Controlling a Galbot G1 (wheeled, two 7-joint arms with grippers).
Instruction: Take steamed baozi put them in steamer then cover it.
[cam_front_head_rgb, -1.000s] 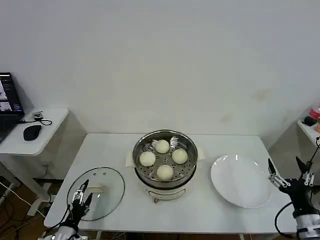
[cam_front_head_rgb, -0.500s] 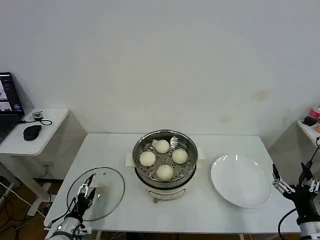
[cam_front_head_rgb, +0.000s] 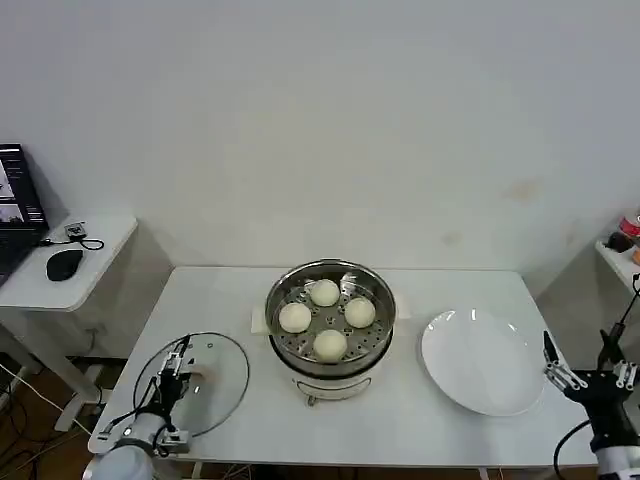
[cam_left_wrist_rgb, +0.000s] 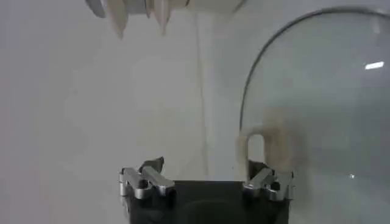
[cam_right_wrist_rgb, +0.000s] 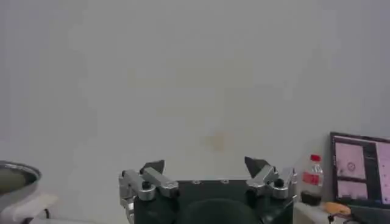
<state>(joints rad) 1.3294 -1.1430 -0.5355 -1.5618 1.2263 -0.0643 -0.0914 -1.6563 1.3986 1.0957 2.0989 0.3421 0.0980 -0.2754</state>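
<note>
White table (cam_front_head_rgb: 240, 420): four steamed baozi (cam_front_head_rgb: 329, 345) in one steamer (cam_front_head_rgb: 330, 312).

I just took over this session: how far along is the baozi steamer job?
Loading looks done: four steamed baozi sit in the steamer and the white plate is bare. In hand: the open left claw is over the glass lid, near its handle, not yet gripping. The open right claw waits beside the plate. Left: cover the steamer.
</note>
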